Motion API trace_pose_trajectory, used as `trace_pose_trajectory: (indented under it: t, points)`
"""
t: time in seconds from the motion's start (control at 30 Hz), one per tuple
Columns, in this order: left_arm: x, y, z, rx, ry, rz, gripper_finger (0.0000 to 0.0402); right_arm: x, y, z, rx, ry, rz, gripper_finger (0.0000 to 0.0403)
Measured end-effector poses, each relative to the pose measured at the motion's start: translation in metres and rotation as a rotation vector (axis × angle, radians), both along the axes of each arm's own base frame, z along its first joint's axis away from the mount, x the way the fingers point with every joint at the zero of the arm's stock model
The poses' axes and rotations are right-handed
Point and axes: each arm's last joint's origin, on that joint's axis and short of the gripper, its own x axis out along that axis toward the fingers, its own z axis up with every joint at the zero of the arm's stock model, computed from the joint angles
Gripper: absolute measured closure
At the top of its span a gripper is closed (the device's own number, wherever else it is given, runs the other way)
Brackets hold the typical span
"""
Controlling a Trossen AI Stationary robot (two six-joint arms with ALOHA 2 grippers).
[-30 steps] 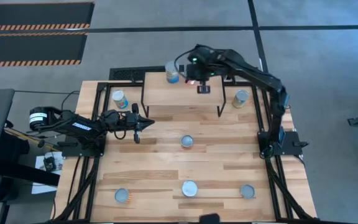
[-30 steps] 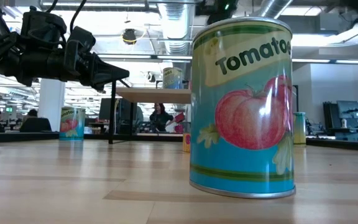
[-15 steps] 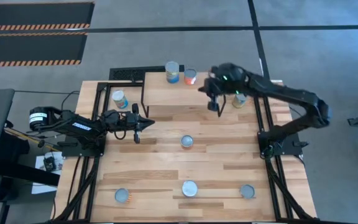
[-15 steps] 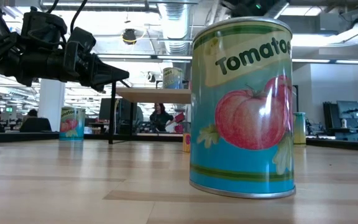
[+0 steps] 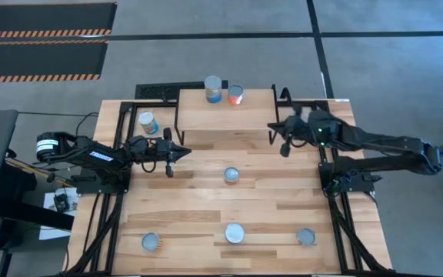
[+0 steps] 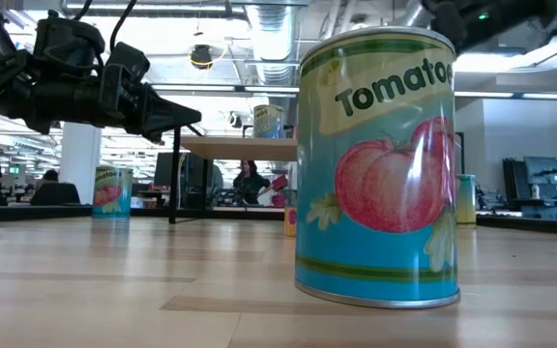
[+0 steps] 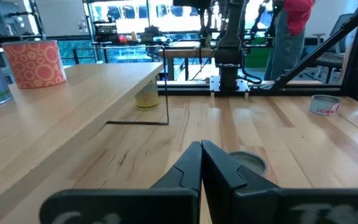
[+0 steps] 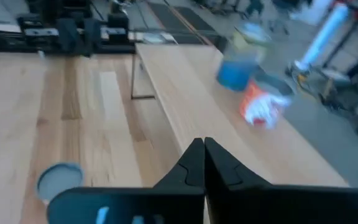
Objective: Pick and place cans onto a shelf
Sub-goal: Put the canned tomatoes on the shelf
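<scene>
The shelf (image 5: 206, 115) stands at the table's far middle, with a blue can (image 5: 213, 89) and an orange-red can (image 5: 235, 95) upright on its far edge. Other cans stand on the table: one left of the shelf (image 5: 148, 122), one at the centre (image 5: 231, 175) and three along the near edge (image 5: 234, 233). An olive can (image 7: 146, 96) stands right of the shelf. My right gripper (image 5: 284, 145) is shut and empty, just off the shelf's right near corner. My left gripper (image 5: 183, 151) is shut and empty, near the shelf's left near corner.
The low view is filled by a tomato can (image 6: 375, 164) close to the camera. Black frame rails (image 5: 102, 223) run along the table's left and right edges. There is bare tabletop between the centre can and the near row. A person (image 7: 288, 31) stands beyond the table's right side.
My right gripper has drawn back from the orange-red can on the shelf. It has swung toward the table's right and near side and come off the shelf's right near corner. The orange-red can stays upright beside the blue can.
</scene>
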Motion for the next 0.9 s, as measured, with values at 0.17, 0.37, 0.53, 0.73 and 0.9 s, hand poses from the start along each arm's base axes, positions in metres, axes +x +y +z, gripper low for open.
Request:
trace_pose_trajectory:
  t: [0.17, 0.37, 0.53, 0.73, 0.9]
  points:
    - [0.003, 0.001, 0.001, -0.004, 0.01, 0.0, 0.0401, -0.022, 0.005, -0.005, 0.069, 0.08, -0.127, 0.0391]
    - [0.004, 0.001, 0.0, -0.009, 0.027, 0.001, 0.0401, -0.034, -0.001, -0.018, 0.138, 0.179, -0.315, 0.039]
    - [0.004, 0.0, 0.0, -0.036, 0.02, -0.033, 0.0401, -0.029, -0.004, -0.022, 0.103, 0.225, -0.306, 0.0396]
    - [0.0, -0.001, 0.011, -0.042, -0.039, -0.045, 0.0401, -0.03, -0.001, -0.03, 0.022, 0.035, -0.236, 0.0398]
    - [-0.008, -0.002, 0.023, -0.034, -0.062, -0.034, 0.0401, -0.034, 0.012, -0.04, -0.028, -0.136, -0.129, 0.0398]
